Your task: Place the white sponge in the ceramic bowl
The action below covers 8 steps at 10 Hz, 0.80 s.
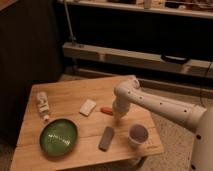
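**Fig. Table scene, one camera view.** A wooden table (70, 95) fills the lower left and centre of the frame. The robot arm (160, 105) comes in from the lower right edge, bends at an elbow above the table's upper right part, then drops to the gripper (118, 116) at approx. frame centre, low over the table top. Whether the gripper is open or closed cannot be told; nothing is seen held in it.

**Task items.** The white sponge (87, 107) lies flat on the table, left of the gripper and apart from it. The ceramic bowl (50, 142), green and glossy, sits in the lower left of the frame, down and left of the sponge. Sponge and bowl are near each other but not touching, and the sponge is outside the bowl.

**Other items.**
- A small orange object (106, 110) lies betw. sponge and gripper, just beside the gripper.
- A grey block (106, 138) lies below the gripper, right of the bowl.
- A white cup (138, 135) stands upright at lower right, near the table's edge and under the arm.
- A white tube (43, 106) with a label lies at the left, above the bowl and well left of the sponge.

**Bkgd.** A long pale shelf (135, 55) crosses the upper half of the frame, with dark surroundings.
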Each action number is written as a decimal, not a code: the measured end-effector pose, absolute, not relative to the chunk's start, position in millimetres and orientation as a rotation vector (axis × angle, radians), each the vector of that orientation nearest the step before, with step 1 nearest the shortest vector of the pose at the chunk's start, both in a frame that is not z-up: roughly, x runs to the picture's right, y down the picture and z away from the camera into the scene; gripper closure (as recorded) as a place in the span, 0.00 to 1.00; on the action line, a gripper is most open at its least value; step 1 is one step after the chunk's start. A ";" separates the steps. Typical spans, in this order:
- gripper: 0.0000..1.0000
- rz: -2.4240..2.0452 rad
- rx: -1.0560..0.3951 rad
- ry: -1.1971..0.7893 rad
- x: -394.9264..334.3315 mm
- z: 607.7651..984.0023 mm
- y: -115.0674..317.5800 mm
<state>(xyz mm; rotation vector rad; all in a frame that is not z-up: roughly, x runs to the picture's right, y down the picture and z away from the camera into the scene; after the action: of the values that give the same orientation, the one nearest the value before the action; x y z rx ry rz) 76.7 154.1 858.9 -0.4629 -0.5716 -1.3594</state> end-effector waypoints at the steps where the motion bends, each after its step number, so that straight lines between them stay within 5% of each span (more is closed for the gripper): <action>1: 0.68 -1.370 -0.454 -0.559 77.1 852.2 147.1; 5: 0.28 -1.399 -0.430 -0.533 72.2 798.4 82.1; 8: 0.20 -1.423 -0.309 -0.701 33.6 759.4 13.9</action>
<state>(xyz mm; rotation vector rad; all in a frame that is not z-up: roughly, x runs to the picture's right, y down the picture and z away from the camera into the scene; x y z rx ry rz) 33.6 13.9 759.4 -0.3088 -0.7014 -1.4227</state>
